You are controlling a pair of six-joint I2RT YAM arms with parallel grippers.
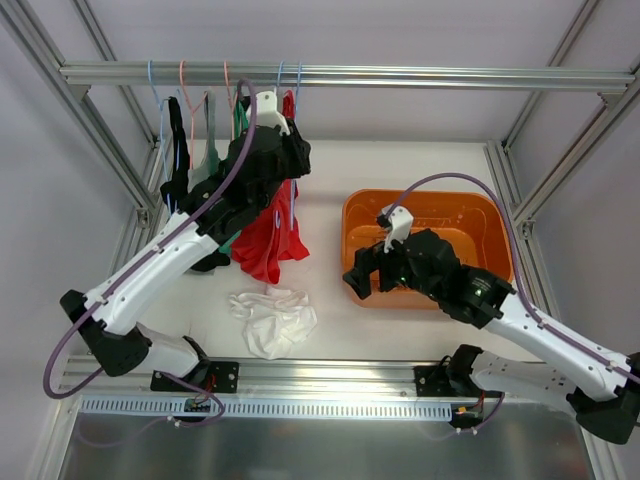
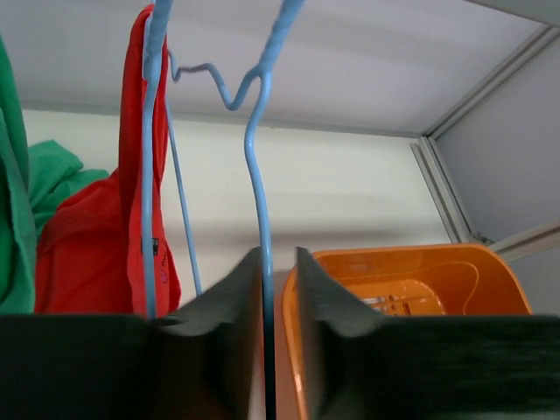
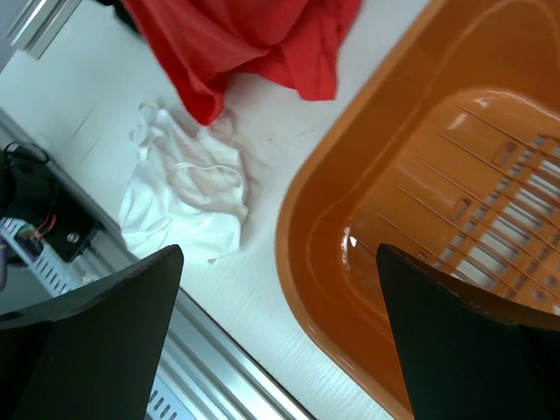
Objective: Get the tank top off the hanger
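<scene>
The red tank top [image 1: 270, 240] hangs in soft, limp folds from a thin blue wire hanger [image 1: 297, 90]. The hanger is hooked over the ribbed aluminium rail [image 1: 400, 76] across the top of the overhead view. The top's hem drapes down toward the pale table [image 1: 400, 160] left of centre.

In the left wrist view the red cloth [image 2: 87, 245] fills the left side. The hanger's bent wire [image 2: 259, 157] runs down between the left arm's [image 1: 170, 250] matte black jaws. They are narrow around the wire, which lies against one pad. They do not pinch it.

Beside the red top hang a green garment [image 2: 13, 175] and a black one [image 1: 177, 150].

Below, near the lower centre, a crumpled white garment [image 1: 275, 320] lies on the table.

To the right sits a glossy orange plastic bin [image 1: 500, 240] with rounded corners and a slotted floor. The right arm [image 1: 540, 325] holds its jaws wide apart over the bin's near left rim [image 3: 306, 227], gripping nothing.
</scene>
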